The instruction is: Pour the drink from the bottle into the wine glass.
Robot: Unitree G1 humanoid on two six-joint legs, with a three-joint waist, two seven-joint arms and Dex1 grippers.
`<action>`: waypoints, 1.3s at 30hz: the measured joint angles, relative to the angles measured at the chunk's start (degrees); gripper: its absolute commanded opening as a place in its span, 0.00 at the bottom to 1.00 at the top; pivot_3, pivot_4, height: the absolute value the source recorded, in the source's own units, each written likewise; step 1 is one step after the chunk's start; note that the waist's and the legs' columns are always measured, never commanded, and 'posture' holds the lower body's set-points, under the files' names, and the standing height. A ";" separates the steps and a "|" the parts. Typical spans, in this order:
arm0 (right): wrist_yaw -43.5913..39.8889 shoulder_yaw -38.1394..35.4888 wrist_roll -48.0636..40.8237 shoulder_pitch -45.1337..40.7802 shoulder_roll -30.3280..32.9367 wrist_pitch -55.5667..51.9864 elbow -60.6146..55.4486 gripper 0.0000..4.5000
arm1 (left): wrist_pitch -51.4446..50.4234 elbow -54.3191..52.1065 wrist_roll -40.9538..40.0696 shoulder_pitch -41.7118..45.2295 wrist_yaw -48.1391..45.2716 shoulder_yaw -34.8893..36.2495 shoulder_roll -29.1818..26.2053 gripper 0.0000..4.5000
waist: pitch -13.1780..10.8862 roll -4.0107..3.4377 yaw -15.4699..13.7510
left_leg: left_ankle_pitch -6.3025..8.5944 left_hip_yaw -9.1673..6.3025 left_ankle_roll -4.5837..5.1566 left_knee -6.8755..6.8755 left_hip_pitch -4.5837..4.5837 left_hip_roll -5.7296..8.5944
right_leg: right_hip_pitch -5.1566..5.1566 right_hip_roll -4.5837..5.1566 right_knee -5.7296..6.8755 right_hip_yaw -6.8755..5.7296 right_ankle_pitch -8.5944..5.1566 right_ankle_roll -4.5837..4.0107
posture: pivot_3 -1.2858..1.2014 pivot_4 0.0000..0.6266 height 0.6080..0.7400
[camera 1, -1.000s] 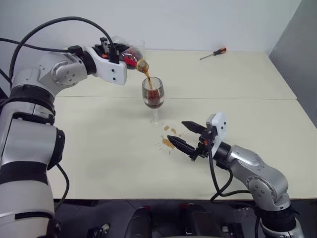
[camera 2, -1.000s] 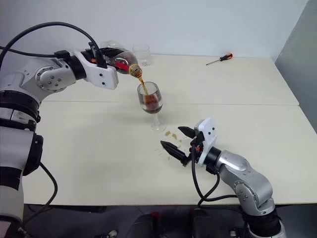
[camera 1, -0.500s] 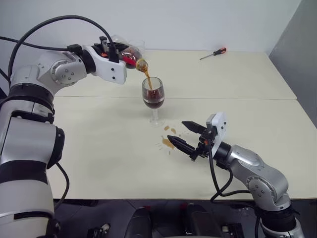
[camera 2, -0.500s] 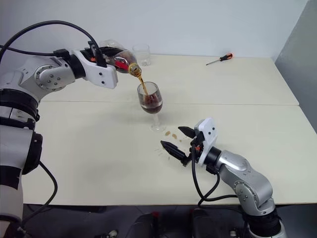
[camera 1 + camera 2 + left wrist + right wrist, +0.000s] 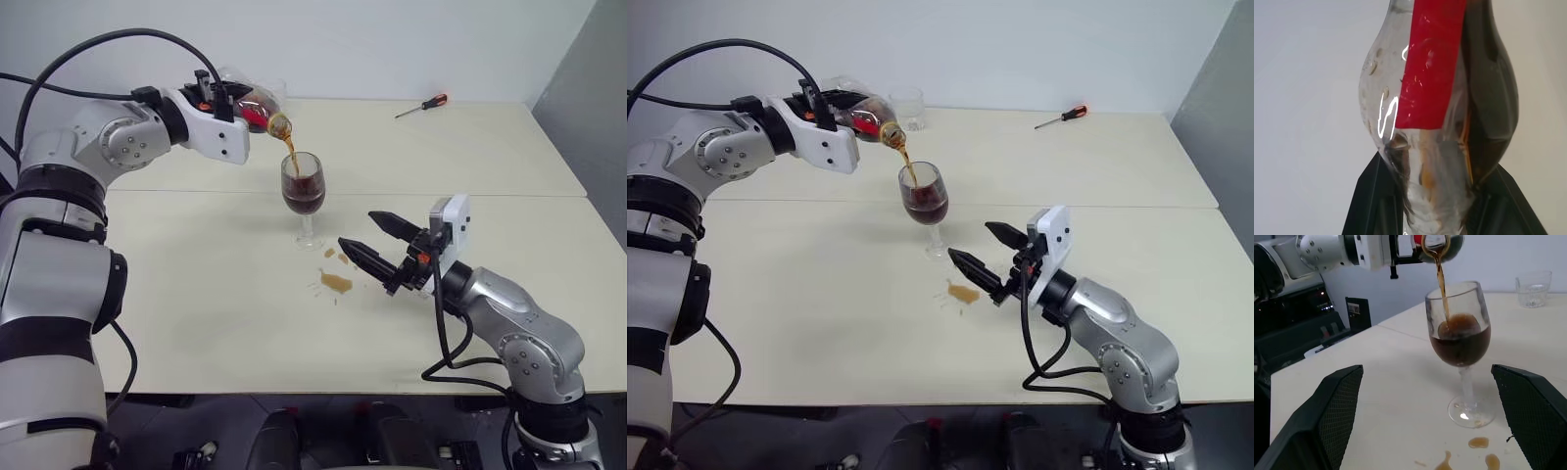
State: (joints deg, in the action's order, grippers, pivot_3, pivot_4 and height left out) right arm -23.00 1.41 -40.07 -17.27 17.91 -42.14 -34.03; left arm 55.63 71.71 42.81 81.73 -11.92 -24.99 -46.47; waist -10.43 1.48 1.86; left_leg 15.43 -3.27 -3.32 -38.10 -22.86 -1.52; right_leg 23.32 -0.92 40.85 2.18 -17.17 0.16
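Bottle (image 5: 257, 104) held tipped over above the cream table (image 5: 509, 157), long axis close to level, mouth toward the robot's right and angled slightly down, base back in the grip. Left gripper (image 5: 217, 98) is clamped tight around the bottle's body; in the left wrist view its two black fingers (image 5: 1369, 205) press either side of the clear plastic, red label (image 5: 1431, 63) running along the neck end.

A thin stream of the dark brown drink (image 5: 1440, 276) falls from the mouth into the wine glass (image 5: 303, 192), which stands upright on the table directly below, bowl roughly half full.

Right gripper (image 5: 374, 241) hovers above the table just beside the glass foot, on the robot's right of it, jaws spread wide, nothing between them. It points toward the glass.

Brown spill drops (image 5: 336, 283) lie on the table near the foot. A short clear tumbler (image 5: 907, 107) and a screwdriver (image 5: 422, 105) sit at the far edge, well apart.
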 measured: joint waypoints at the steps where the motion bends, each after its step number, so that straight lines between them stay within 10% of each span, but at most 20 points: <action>1: 0.28 -0.11 -0.20 -0.07 0.01 -0.14 0.00 1.00 | -0.02 0.04 0.00 0.00 0.01 0.00 0.00 0.25 | 0.00 0.00 0.00 | 0.00 0.01 0.00 0.00 0.00 0.00 | 0.00 0.00 0.00 0.00 0.00 0.00 | 0.52 0.24 1.00; 26: 0.41 0.98 0.55 1.29 0.94 -0.23 0.00 1.00 | -0.05 0.13 -0.43 0.00 -0.51 0.05 -0.03 0.25 | 0.00 0.00 0.00 | 0.00 0.01 0.00 -0.01 0.00 0.00 | 0.00 0.00 0.01 0.00 0.00 0.00 | 0.52 0.24 1.00; 39: 0.45 1.09 0.67 2.58 1.49 -0.17 0.00 1.00 | -8.02 -0.52 -22.51 -8.17 -23.30 12.40 7.16 0.25 | 0.01 0.00 0.09 | 0.00 -0.01 0.00 -0.06 0.00 -0.02 | 0.00 0.00 0.07 -0.01 0.00 -0.01 | 0.52 0.24 1.00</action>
State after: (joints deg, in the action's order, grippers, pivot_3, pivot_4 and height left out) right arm -22.55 2.50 -39.40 -14.69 19.41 -42.31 -34.03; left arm 47.61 71.19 20.30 73.55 -35.22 -12.59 -39.31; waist -10.43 1.48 1.95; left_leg 15.42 -3.28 -3.32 -38.16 -22.86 -1.54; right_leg 23.33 -0.92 40.91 2.18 -17.17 0.14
